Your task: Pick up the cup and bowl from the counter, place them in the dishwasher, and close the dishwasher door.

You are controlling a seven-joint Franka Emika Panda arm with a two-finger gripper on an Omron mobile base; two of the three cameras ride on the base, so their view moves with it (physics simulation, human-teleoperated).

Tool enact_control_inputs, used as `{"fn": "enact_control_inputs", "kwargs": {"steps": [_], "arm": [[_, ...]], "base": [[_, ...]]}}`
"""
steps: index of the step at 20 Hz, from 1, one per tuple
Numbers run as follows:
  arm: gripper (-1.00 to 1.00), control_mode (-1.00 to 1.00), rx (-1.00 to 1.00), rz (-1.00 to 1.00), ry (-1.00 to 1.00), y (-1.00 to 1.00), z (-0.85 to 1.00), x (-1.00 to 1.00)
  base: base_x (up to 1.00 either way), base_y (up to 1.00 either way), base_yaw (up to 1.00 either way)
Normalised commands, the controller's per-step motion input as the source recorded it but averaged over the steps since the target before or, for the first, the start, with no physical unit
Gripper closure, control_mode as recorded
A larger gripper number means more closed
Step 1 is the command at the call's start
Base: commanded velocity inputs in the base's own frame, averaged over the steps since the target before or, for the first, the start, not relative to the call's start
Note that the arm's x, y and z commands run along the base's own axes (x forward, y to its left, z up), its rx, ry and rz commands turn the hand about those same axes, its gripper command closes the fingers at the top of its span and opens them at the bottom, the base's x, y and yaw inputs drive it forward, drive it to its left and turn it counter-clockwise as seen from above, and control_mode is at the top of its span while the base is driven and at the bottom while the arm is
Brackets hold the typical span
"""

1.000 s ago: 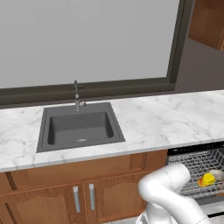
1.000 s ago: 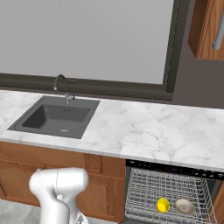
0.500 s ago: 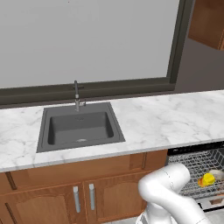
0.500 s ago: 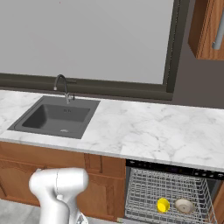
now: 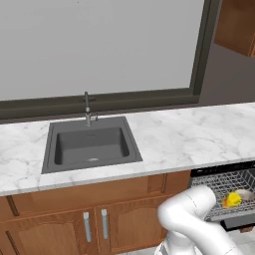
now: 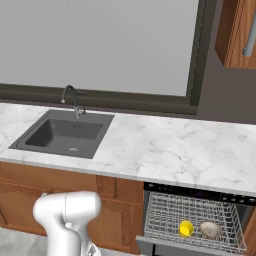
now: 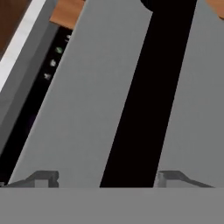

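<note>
The yellow cup (image 6: pixel 186 228) (image 5: pixel 232 199) lies in the silver wire rack of the open dishwasher (image 6: pixel 192 215), pulled out under the counter (image 6: pixel 175 150). The beige bowl (image 6: pixel 210 229) (image 5: pixel 244 193) sits just to its right in the same rack. In the hand view my gripper (image 7: pixel 107 181) is open, its fingertips (image 7: pixel 43 178) wide apart with nothing between them. Close ahead of them is the grey dishwasher door (image 7: pixel 83 109), crossed by a broad black band. A black control strip (image 7: pixel 48 70) with small lights runs along its left side.
The dark sink (image 5: pixel 90 144) with its faucet (image 5: pixel 87 108) is set in the marble counter to the left. Brown cabinet doors (image 5: pixel 94 224) stand below it. My white arm (image 5: pixel 191 219) (image 6: pixel 65 215) bends low in front of the cabinets.
</note>
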Motion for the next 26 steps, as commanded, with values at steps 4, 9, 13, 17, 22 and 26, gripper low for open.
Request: {"fn": "enact_control_inputs", "kwargs": {"steps": [4,9,13,17,22,26], "arm": [[-1.0,-1.0,0.01,0.0,-0.16,0.0,-0.05,0.75],[-1.0,-1.0,0.0,0.0,-0.15,0.0,-0.08,0.77],[-1.0,-1.0,0.0,0.0,-0.15,0.0,-0.09,0.78],[-1.0,-1.0,0.0,0.0,-0.15,0.0,-0.13,0.76],[-1.0,-1.0,0.0,0.0,-0.14,0.0,-0.19,0.76],[-1.0,-1.0,0.0,0.0,-0.14,0.0,-0.23,0.7]], "base": [[0.0,0.0,0.0],[0.0,0.0,0.0],[0.0,0.0,0.0],[0.0,0.0,0.0],[0.0,0.0,0.0],[0.0,0.0,0.0]]}}
